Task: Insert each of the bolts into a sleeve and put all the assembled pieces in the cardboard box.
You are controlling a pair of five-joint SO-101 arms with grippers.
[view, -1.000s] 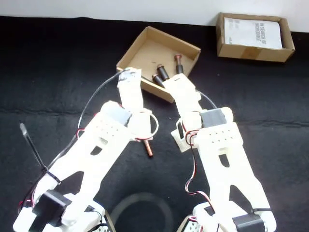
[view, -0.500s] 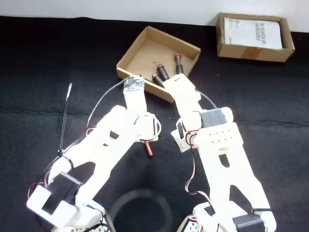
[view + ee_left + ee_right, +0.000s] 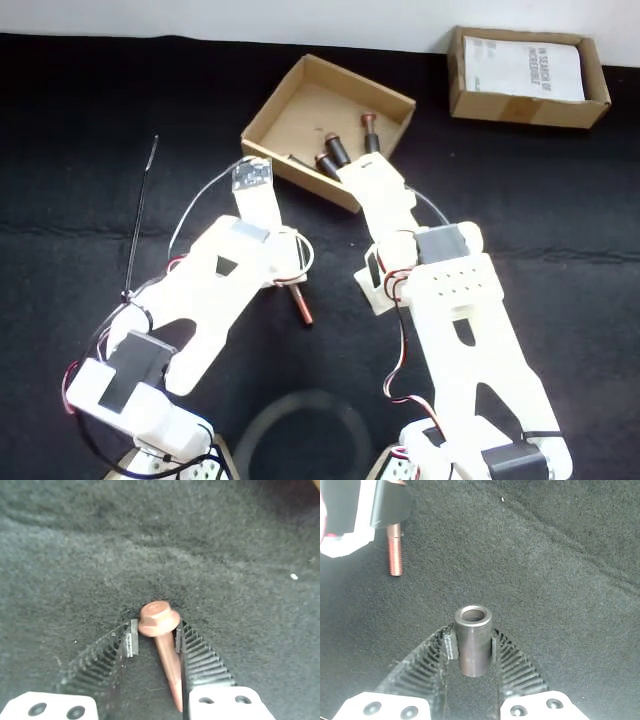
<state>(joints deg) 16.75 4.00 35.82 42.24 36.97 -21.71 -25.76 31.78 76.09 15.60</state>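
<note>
A copper bolt [image 3: 163,645] rests on the black mat with my left gripper [image 3: 155,636] part open around it just under its hex head. From above, that bolt [image 3: 297,303] pokes out below the left gripper [image 3: 288,280], shank toward the table's front. My right gripper [image 3: 472,645] is shut on an upright dark metal sleeve [image 3: 473,641], bore facing the camera. Beyond the sleeve, the bolt [image 3: 394,550] shows again, at the left gripper's dark fingers [image 3: 355,515]. The cardboard box [image 3: 290,95] behind both arms holds three assembled pieces [image 3: 335,150].
A second cardboard box [image 3: 590,100] with a printed sheet stands at the back right. A thin black cable [image 3: 140,220] sticks up beside the left arm. A faint ring [image 3: 295,430] marks the mat between the arm bases. Black mat [image 3: 90,130] lies open at the left.
The left arm has swung and turned to the left, carrying the bolt slightly left and tilting it. The right arm has kept still with the sleeve.
</note>
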